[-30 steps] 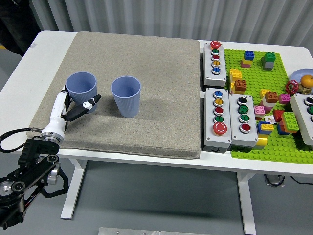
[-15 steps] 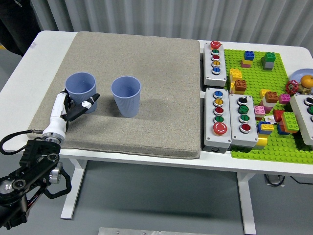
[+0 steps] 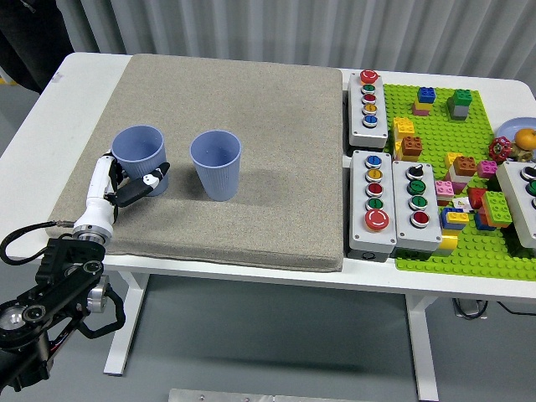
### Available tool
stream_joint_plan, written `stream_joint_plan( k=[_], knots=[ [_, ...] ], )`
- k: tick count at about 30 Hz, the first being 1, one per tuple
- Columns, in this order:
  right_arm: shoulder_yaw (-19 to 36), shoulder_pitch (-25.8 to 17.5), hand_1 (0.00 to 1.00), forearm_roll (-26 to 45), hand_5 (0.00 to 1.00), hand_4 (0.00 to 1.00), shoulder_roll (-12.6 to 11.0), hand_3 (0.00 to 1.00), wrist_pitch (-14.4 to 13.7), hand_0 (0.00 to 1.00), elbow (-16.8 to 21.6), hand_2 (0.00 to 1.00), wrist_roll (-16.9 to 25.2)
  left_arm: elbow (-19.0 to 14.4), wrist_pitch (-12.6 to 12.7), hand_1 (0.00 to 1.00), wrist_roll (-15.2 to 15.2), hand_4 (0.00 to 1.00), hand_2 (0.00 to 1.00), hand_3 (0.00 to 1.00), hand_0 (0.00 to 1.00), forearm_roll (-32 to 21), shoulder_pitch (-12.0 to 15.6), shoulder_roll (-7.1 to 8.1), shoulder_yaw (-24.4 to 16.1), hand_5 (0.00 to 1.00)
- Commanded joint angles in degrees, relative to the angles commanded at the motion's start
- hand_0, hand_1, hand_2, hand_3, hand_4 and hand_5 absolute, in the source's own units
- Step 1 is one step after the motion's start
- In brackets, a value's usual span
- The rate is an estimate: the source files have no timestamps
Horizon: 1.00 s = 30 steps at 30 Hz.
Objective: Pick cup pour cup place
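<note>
Two blue ribbed cups stand upright on the grey mat [image 3: 251,109]. The left cup [image 3: 138,151] is at the mat's left side and the right cup [image 3: 216,163] is a short way to its right. My left hand [image 3: 130,180] is wrapped around the lower part of the left cup. Its thumb lies across the cup's front wall and its fingers are on the cup's left side. The cup rests on the mat. I can see into both cups, and they look empty. My right arm is out of view.
Grey button boxes [image 3: 368,100] [image 3: 374,201] [image 3: 416,205] stand along the mat's right edge. Beyond them lies a green baseplate [image 3: 469,251] with several coloured bricks. The table's near edge [image 3: 251,280] runs just below the mat.
My left hand has stayed beside the left cup while its thumb has swung in against the cup's front. Neither cup has moved.
</note>
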Motion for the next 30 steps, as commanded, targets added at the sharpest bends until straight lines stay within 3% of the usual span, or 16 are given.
stream_joint_plan(
  k=[9,18,24,30],
  knots=[
    [0.09,-0.05,0.628,-0.15,0.015,0.002,-0.01,0.563,0.06,0.7,0.0,0.559,-0.08,-0.51,1.03,0.643,-0.91,0.803,0.931,0.76,0.558,-0.77,0.23,-0.28,0.05,0.165],
    [0.18,0.05,0.627,-0.4,0.013,0.002,-0.06,0.562,0.04,0.699,0.0,0.559,-0.13,-3.75,2.3,0.623,-0.94,0.781,0.919,0.75,0.547,1.62,0.53,-0.44,-0.67,0.136],
    [0.13,0.05,0.628,-0.28,0.012,0.002,-0.14,0.562,-0.08,0.699,0.0,0.559,-0.04,-8.08,3.42,0.618,-0.12,0.768,0.906,0.743,0.54,6.1,0.49,0.11,-1.73,0.123],
    [0.1,0.07,0.628,-0.27,0.01,0.002,-0.25,0.56,-0.18,0.699,0.0,0.559,0.06,-11.4,4.84,0.614,2.84,0.765,0.898,0.74,0.535,15.04,-0.63,2.38,-2.0,0.12]
  ],
)
